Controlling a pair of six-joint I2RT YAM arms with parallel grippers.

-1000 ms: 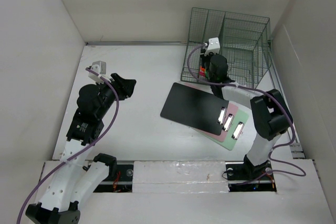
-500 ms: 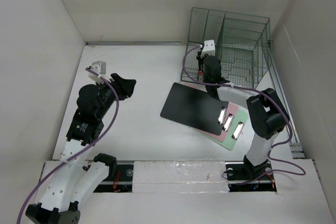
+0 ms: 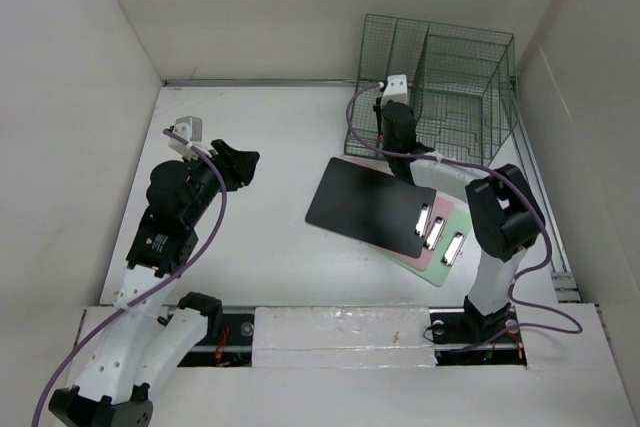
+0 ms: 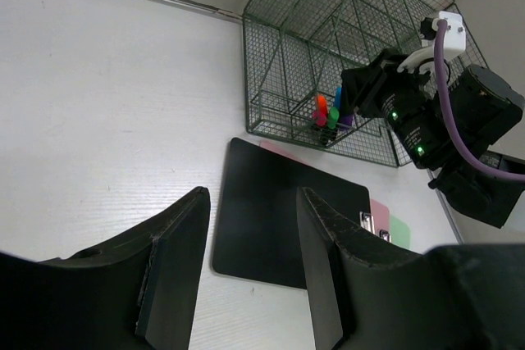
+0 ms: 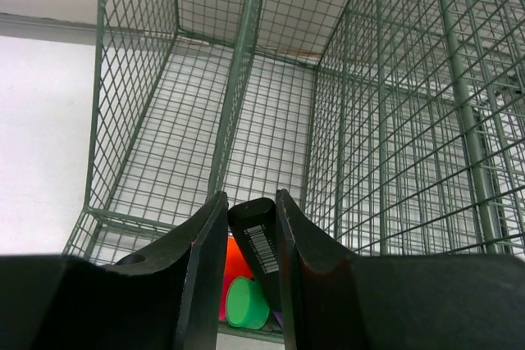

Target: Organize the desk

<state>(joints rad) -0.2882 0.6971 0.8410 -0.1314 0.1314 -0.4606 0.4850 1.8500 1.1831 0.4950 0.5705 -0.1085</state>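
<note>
1. The desk [image 3: 270, 147] is the white top that spreads under and ahead of both my arms. It is walled in white on three sides and mostly bare on my left.
2. On it, far right: a dark green wire rack [image 3: 460, 57]. Nearer me, a black clipboard [image 3: 365, 205] lies on top of a pink clipboard [image 4: 377, 206] and a green clipboard [image 4: 399, 225]. The three are fanned, with their clips towards my right base.
3. The low front trough of the rack holds upright markers. I see an orange marker [image 5: 238, 264] and a green-capped marker [image 5: 246, 302], with a purple one just showing beside them.
4. My right gripper [image 5: 250, 202] is at that trough. Its jaws are narrowed onto a dark marker [image 5: 258, 243] with a barcode label, pinched between the pads with its far end poking out past the tips.
5. My left gripper [image 4: 252, 194] hangs over the left half of the desk with its jaws parted about midway and nothing in them. It is well apart from the rack.
6. Step in hand, as I judge it: set the dark marker down among the others.
7. To do it well:
   - Keep the marker in line with the trough's opening and clear of the front wire.
   - Aim for the gap beside the green cap, not on top of it.
   - Lower until the wire floor carries it, then part the jaws only slightly.
   - Draw straight back so the pads do not drag the neighbours over.
8. Risk: the tip snags in the mesh, or the standing markers tip over.
</note>
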